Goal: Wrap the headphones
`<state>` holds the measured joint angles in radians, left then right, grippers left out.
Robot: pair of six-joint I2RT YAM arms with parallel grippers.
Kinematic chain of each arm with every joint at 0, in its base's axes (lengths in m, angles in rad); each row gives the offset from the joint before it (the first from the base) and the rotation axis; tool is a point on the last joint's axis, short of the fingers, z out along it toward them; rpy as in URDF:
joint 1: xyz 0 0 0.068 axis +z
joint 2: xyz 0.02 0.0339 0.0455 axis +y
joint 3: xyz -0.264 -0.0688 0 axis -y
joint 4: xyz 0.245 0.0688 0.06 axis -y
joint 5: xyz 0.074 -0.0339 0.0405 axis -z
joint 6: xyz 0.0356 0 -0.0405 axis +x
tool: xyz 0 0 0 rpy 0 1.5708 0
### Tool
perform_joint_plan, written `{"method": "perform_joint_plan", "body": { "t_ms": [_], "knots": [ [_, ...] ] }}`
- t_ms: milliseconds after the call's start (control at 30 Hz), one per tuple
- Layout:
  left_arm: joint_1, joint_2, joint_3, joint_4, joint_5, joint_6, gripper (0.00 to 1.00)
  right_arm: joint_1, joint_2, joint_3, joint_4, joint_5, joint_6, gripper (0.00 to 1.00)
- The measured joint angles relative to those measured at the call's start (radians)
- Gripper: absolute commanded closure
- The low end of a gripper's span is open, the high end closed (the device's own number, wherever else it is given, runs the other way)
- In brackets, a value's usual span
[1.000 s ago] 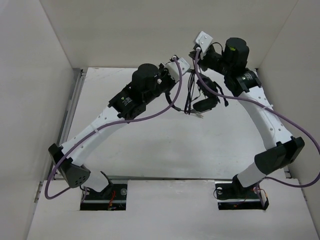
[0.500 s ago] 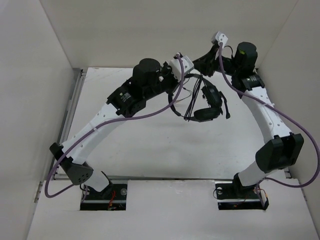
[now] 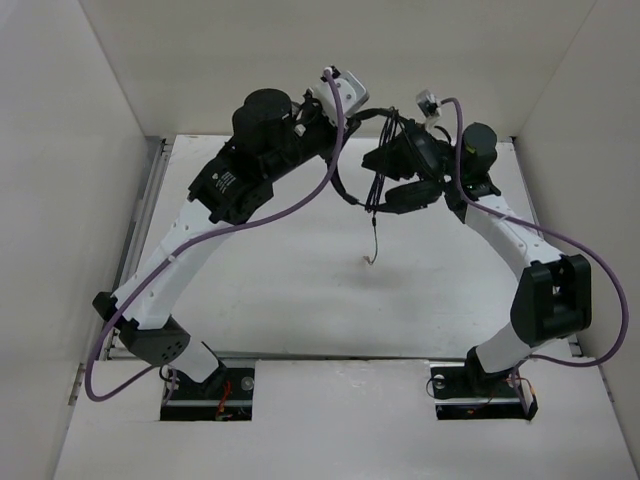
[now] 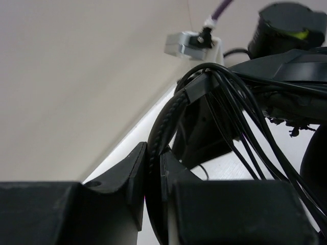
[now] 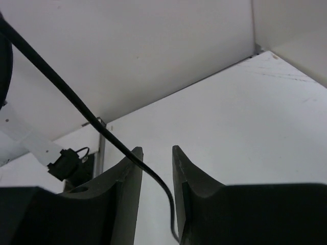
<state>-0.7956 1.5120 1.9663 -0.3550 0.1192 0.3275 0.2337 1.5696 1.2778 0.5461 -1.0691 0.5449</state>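
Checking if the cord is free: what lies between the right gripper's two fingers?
In the right wrist view, only the headphones' cord runs through the gap of the open right gripper, not pinched.

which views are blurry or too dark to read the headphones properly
Top external: evenly lit and sharp, the headphones show clearly, shadows faint. Left wrist: the left end effector is near-black and soft up close, the headband crisper. Right wrist: the right end effector is dark, the cord slightly blurred against the bright wall.
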Motion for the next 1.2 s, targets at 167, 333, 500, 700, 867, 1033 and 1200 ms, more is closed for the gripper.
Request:
{"method": "perform_joint_plan", "body": {
  "t_ms": [167,333,500,700,867,1033,1200],
  "knots": [
    [0.028,0.031,0.098,-0.001,-0.001,-0.009,1.00,0.044,0.000,-0.098,0.178,-0.005,0.157,0.58],
    [0.056,0.043,0.146,0.022,-0.025,-0.012,1.00,0.119,0.000,-0.187,0.252,-0.006,0.224,0.58],
    [0.092,0.044,0.146,0.080,-0.100,-0.012,1.00,0.165,-0.004,-0.252,0.275,-0.015,0.241,0.59],
    [0.133,0.044,0.135,0.201,-0.236,0.010,1.00,0.187,-0.019,-0.289,0.280,-0.023,0.238,0.63],
    [0.156,0.042,0.093,0.307,-0.339,0.048,1.00,0.209,-0.026,-0.298,0.283,-0.027,0.222,0.89],
    [0.173,0.042,0.052,0.354,-0.401,0.079,1.00,0.253,-0.027,-0.295,0.271,-0.043,0.203,1.00],
    [0.188,0.038,0.004,0.421,-0.457,0.123,1.00,0.304,-0.041,-0.231,0.118,-0.047,0.100,1.00]
  ]
}}
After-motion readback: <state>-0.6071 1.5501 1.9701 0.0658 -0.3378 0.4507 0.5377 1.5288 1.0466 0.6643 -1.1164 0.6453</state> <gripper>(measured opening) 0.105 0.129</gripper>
